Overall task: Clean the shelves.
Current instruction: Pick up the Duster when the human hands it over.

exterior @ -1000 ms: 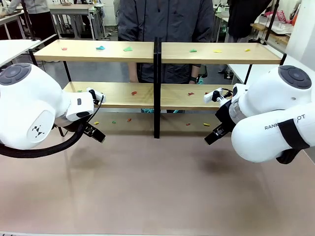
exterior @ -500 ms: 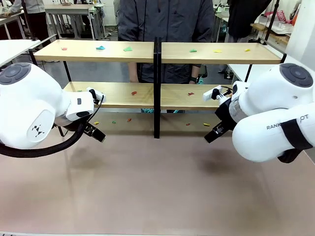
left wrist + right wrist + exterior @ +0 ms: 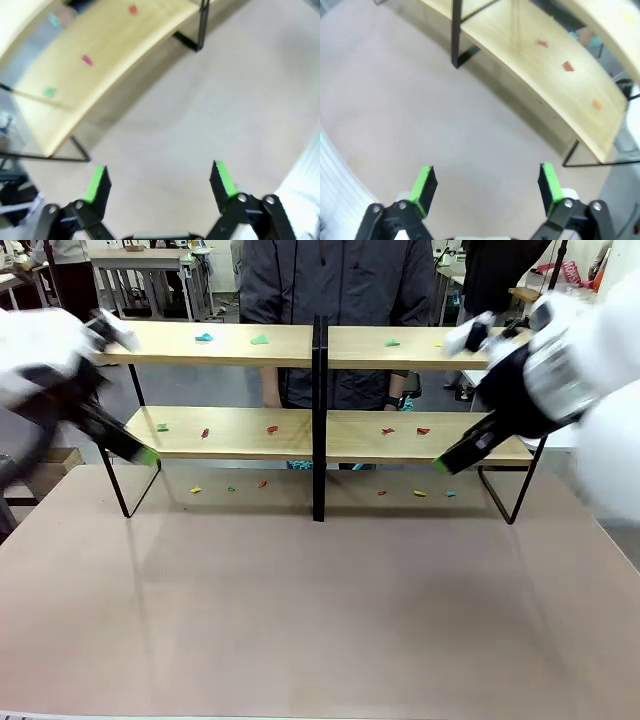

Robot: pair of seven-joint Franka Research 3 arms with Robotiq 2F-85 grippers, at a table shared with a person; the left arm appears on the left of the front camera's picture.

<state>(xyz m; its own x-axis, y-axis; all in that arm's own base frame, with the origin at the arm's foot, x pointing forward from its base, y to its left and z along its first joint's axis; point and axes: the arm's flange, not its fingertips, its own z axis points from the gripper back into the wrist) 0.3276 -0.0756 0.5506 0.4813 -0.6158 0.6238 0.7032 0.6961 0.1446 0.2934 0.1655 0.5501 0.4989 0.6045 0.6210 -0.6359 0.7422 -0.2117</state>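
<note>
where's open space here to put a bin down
The table in front of the shelves is bare from the rack's feet to the near edge, between the left claw and right claw. Crowded: both boards and the strip beneath them are dotted with coloured scraps.

Pale wooden shelves (image 3: pixel 290 345), black frame (image 3: pixel 319 420) — red, green, yellow scraps (image 3: pixel 271 428)

I see the shelves (image 3: pixel 280 345) on the desk's (image 3: pixel 300 620) far side, a person (image 3: pixel 335 280) behind them, the left gripper (image 3: pixel 148 456) before their left end, the right gripper (image 3: pixel 441 466) before their right half.
</note>
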